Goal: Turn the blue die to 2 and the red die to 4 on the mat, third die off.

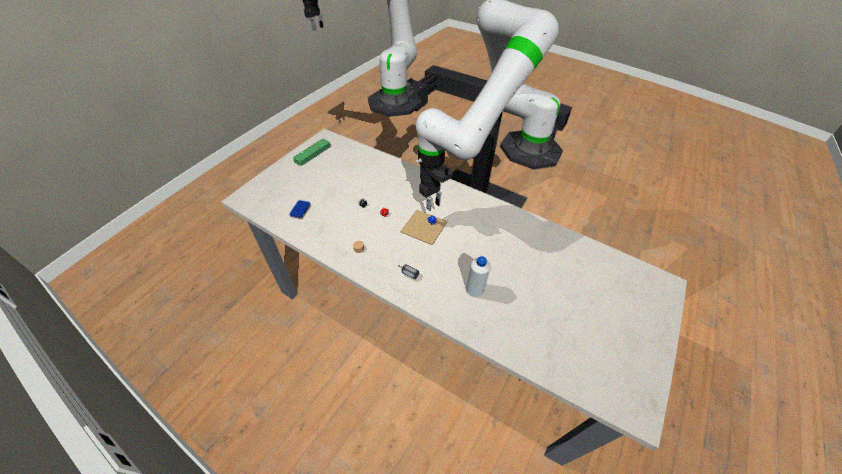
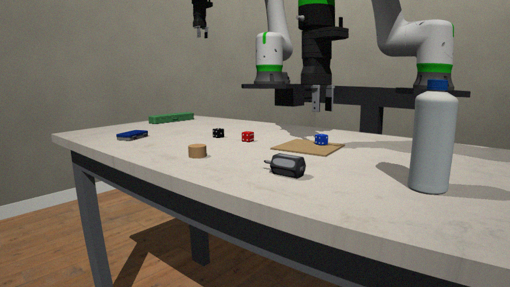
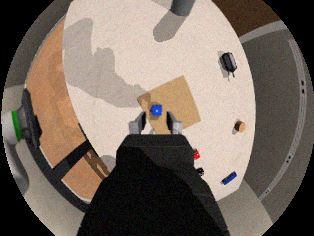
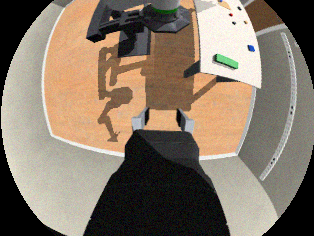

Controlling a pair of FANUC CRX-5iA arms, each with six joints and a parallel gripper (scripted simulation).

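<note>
Blue die: lining up for a grasp above the mat.
My left gripper (image 1: pixel 434 201) (image 2: pixel 322 98) (image 3: pixel 156 117), grey metal fingers partly spread and nothing between them, hangs above the small blue die with white pips (image 1: pixel 431 220) (image 2: pixel 321 139) (image 3: pixel 156 110), which sits on the flat tan square mat (image 1: pixel 419 230) (image 2: pixel 299 146) (image 3: pixel 179 100); top number not legible to me. My right gripper (image 1: pixel 317 23) (image 2: pixel 202 32) (image 4: pixel 162 113) is spread wide, well away from the worktop (image 1: pixel 565 306) (image 2: pixel 357 199) (image 3: pixel 125 35) (image 4: pixel 210 45). The small red die with white pips (image 1: pixel 384 211) (image 2: pixel 247 136) (image 3: pixel 196 154) lies off the mat, beside the small black die (image 1: pixel 362 203) (image 2: pixel 218 132) (image 3: pixel 200 171). Judgement: next, centre over blue, descend, close on opposite faces, then turn as needed; red remains to be placed.
</note>
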